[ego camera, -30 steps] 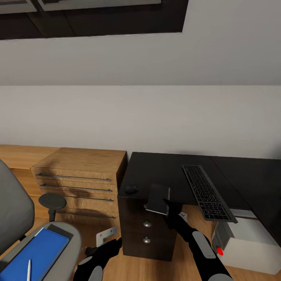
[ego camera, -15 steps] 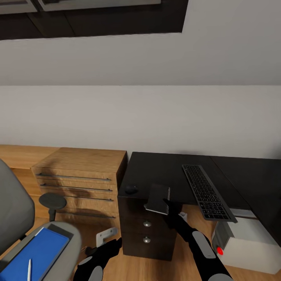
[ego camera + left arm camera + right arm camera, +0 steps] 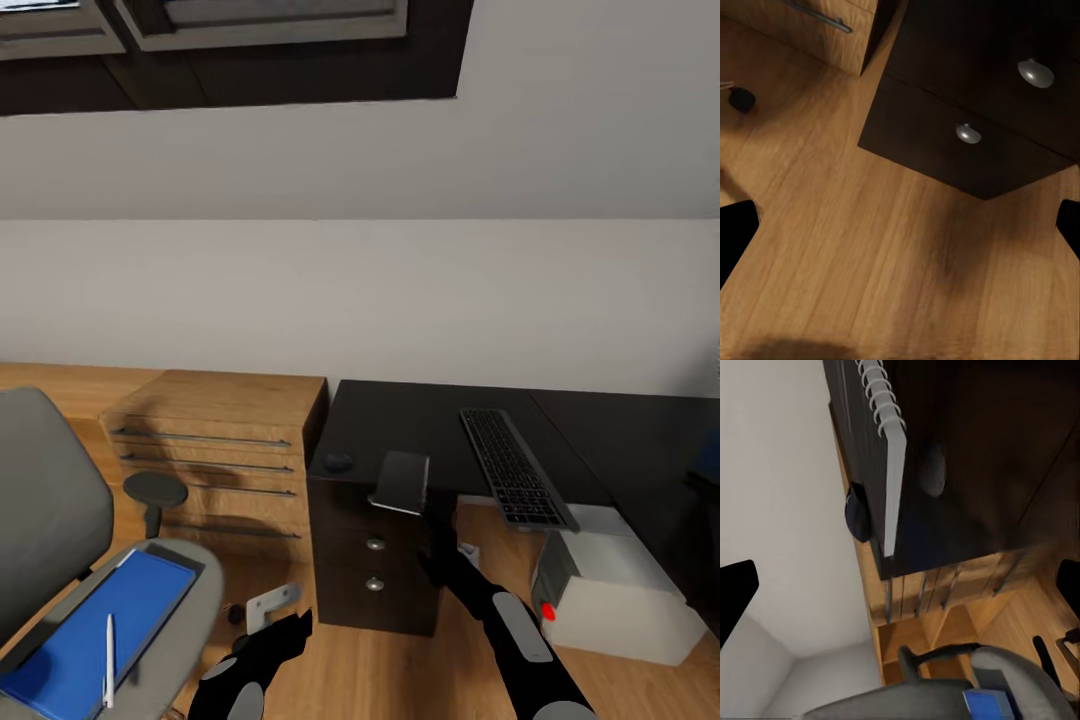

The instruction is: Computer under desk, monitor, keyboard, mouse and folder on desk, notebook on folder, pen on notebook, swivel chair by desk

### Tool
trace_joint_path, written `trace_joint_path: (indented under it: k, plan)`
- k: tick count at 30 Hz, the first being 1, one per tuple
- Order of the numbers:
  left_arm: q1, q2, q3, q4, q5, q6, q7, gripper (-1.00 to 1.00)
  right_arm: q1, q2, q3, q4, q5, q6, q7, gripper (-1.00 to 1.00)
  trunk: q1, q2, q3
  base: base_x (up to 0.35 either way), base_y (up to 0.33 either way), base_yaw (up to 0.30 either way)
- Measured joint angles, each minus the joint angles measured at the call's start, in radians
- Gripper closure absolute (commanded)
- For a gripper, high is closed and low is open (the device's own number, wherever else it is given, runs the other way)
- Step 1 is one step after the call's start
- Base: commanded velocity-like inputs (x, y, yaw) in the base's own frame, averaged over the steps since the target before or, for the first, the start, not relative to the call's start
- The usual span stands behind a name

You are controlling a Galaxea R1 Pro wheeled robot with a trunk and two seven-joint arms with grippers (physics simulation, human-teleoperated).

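Note:
The dark grey notebook lies on the black desk, overhanging its front edge above the drawer unit. My right gripper stands open just below and in front of it; the right wrist view shows the notebook's spiral edge and the mouse. The mouse sits at the desk's left corner, the keyboard to the right. The grey computer stands on the floor under the desk. On the swivel chair lies the blue folder with the white pen. My left gripper hangs open over the floor. The monitor is out of view.
A light-wood chest of drawers stands left of the desk against the white wall. The desk's drawer unit with silver knobs faces me. Wooden floor lies between the chair and the desk.
The camera has moved, shifting the whole picture. The notebook now lies flatter on the desk's edge, and my right gripper has let go of it and dropped slightly below it.

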Motion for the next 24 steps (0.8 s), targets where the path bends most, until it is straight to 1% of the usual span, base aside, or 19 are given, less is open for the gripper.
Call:
trace_joint_path:
  k: [8, 12, 17, 20, 24]
  plan:
    - [0.0, 0.0, 0.0, 0.008, -0.001, -0.001, 0.0, -1.0, 0.0, 0.0, 0.0, 0.0, 0.0, 0.0, 0.0, -1.0, 0.0, 0.0, 0.0, -0.331, -0.017, 0.0]
    - [0.0, 0.0, 0.0, 0.011, -0.001, -0.001, 0.0, -1.0, 0.001, 0.0, -0.001, 0.0, 0.0, 0.0, 0.0, -1.0, 0.0, 0.0, 0.0, -0.306, -0.142, 0.0]
    - [0.0, -0.001, 0.0, 0.042, -0.003, -0.002, 0.004, -1.0, 0.0, 0.0, -0.001, 0.002, 0.002, 0.0, 0.001, -1.0, 0.0, 0.0, 0.0, -0.283, -0.205, 0.0]
    - [0.0, -0.001, 0.0, 0.056, -0.007, -0.003, 0.003, -1.0, 0.001, -0.001, -0.001, 0.008, 0.004, 0.0, 0.001, -1.0, 0.0, 0.0, 0.0, -0.206, -0.172, 0.0]
    - [0.0, 0.0, 0.002, 0.063, -0.009, -0.003, 0.001, -1.0, 0.001, -0.007, 0.0, 0.036, 0.006, -0.002, 0.001, -1.0, 0.0, 0.0, 0.0, -0.081, -0.068, 0.0]
